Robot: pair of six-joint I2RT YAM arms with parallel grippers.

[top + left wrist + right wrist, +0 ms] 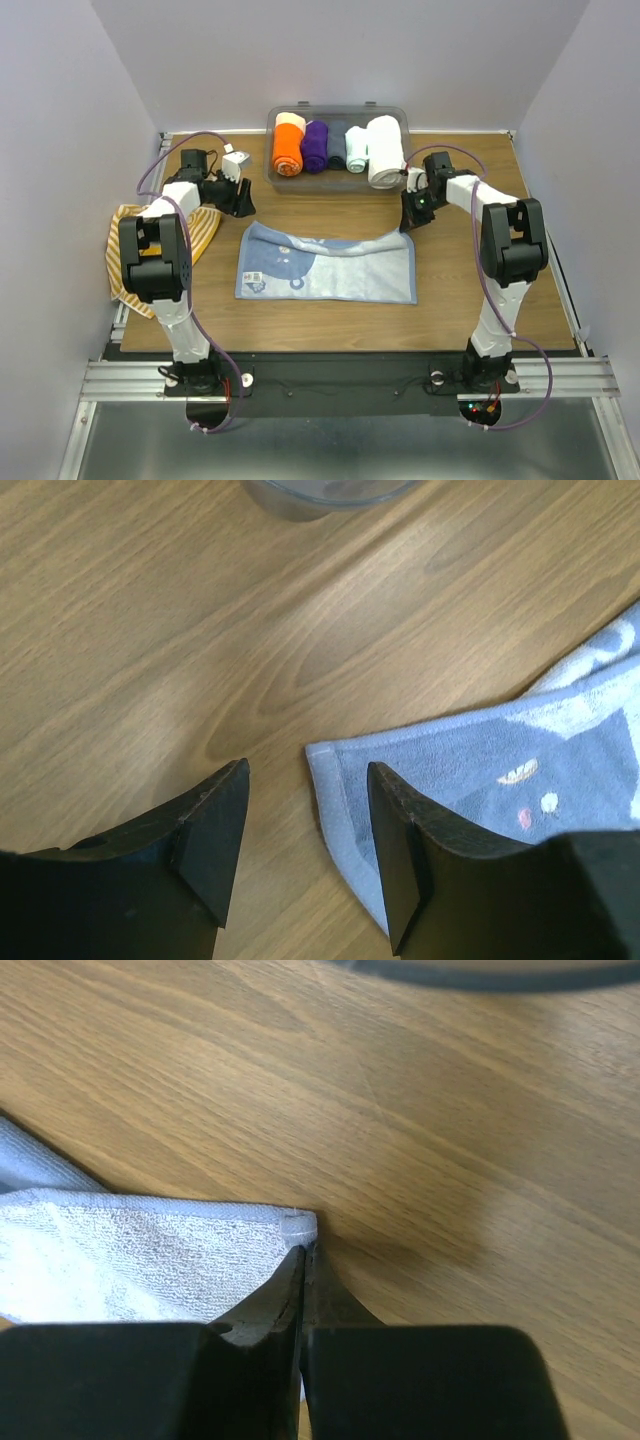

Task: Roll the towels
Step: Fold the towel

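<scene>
1. Your pale blue towel [330, 262] lies flat at the middle of the surface [300, 325], its long axis running 9 to 3 o'clock.
2. The striped towel [205, 232] sits crumpled at 9 o'clock.
3. Your right hand [305, 1250] is clamped on the blue towel's 2 o'clock corner.
4. Your left hand [305, 785] gapes empty, straddling its 10 o'clock corner.
5. The bin [330, 110] at 12 o'clock holds an orange roll [288, 147], a purple roll, a dark grey roll, a pale blue roll and a white roll [384, 152].

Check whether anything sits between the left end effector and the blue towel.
Nothing visible does: the open left end effector straddles a corner of the blue towel, with only bare table around it.
</scene>
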